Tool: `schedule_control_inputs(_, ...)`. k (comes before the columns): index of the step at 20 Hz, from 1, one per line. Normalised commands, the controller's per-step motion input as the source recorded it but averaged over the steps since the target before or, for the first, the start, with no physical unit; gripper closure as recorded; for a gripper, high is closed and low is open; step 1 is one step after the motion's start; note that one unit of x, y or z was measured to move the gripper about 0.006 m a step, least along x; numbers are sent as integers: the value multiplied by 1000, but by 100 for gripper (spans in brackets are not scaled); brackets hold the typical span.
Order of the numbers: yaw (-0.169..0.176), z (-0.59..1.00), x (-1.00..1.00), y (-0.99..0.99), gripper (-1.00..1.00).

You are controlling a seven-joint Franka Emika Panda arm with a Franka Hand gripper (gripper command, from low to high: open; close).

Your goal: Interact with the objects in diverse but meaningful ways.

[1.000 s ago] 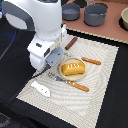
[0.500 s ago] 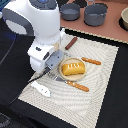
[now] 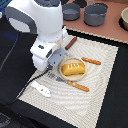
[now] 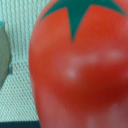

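Tomato close against the claw

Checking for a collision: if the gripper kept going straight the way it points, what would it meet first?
Probably the red tomato: it fills the wrist view, very close. The exterior view hides it behind the arm, so depth is uncertain.

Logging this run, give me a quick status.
Gripper state hidden behind arm. Red toy tomato with green stem fills wrist view. Yellow ridged bread loaf untouched on mat.
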Motion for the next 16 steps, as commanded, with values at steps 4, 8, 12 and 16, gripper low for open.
schedule_control_inputs(4,15,703,-349,304,-100)
schedule_control_inputs(8,5,726,-279,471,-100)
schedule_control_inputs(12,3,555,-69,654,-100)
schedule_control_inputs(16,-1,324,56,602,-100)
